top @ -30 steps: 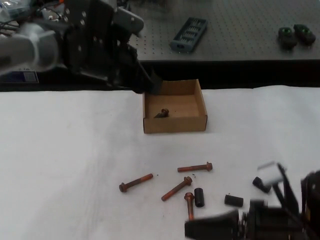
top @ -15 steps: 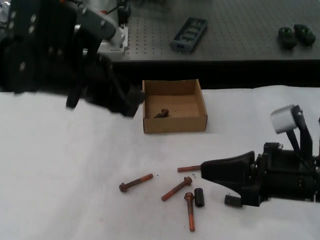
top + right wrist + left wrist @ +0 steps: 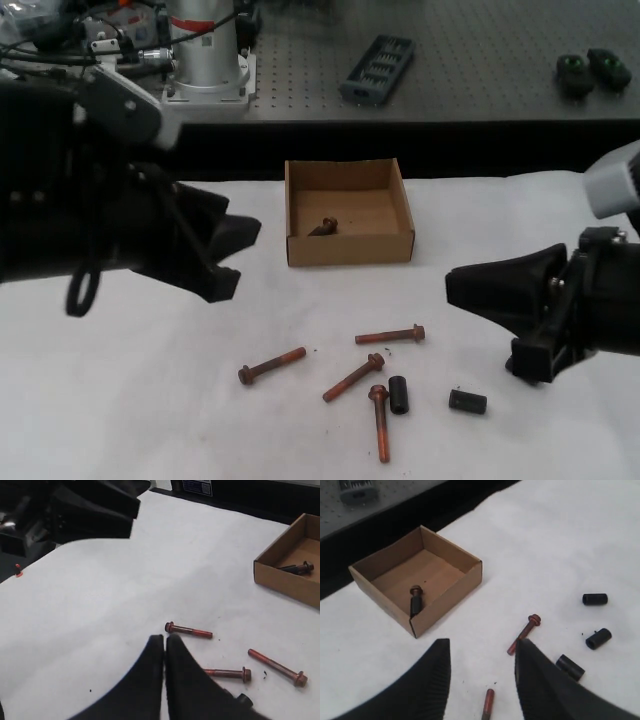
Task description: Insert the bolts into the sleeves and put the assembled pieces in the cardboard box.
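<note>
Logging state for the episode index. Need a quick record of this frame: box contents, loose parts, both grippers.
box: cardboard box, open side up on the white cloth
in box: one assembled piece, bolt in sleeve
bolts: four loose bolts on the cloth, nearer than the box
sleeves: three loose sleeves in the left wrist view, beside the bolts
left: left gripper open, empty, left of the box
right: right gripper shut, empty, right of the bolts

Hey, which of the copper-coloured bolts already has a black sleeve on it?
The copper-coloured bolt lying inside the brown cardboard box; the four loose bolts on the white cloth are bare.
</note>
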Motion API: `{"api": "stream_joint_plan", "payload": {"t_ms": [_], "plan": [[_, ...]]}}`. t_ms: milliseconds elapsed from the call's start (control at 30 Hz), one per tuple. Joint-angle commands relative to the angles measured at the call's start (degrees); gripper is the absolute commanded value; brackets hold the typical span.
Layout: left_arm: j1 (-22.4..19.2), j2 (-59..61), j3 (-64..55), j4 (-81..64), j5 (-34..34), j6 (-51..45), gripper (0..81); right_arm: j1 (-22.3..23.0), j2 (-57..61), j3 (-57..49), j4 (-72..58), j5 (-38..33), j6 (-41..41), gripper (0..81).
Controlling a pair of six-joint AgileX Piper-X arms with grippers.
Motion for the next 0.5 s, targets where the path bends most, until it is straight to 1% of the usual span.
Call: {"api": "stream_joint_plan", "payload": {"t_ms": [0, 133, 267, 433, 467], "plan": [[-0.2, -1.6, 0.0, -1.2, 0.1, -0.9, 30.6, -0.3, -2.5, -0.6, 2.0, 1.5, -0.5, 2.9], [-0.2, -7.4, 0.1, -0.8, 0.1, -2.3, 30.6, -0.3, -3.9, -0.6, 2.6, 3.1, -0.5, 2.9], [-0.2, -12.6, 1.5, 0.2, 0.1, -3.4, 30.6, -0.3, -4.2, -0.6, 2.6, 3.7, 2.3, 2.9], [-0.2, -18.0, 6.5, 0.8, -1.0, -5.1, 30.6, -0.3, -4.2, -0.6, 2.8, 3.7, 3.4, 2.9], [-0.2, -18.7, 7.6, 0.8, -1.2, -5.3, 30.6, -0.1, -4.2, -0.6, 2.7, 3.7, 3.2, 4.0]]}}
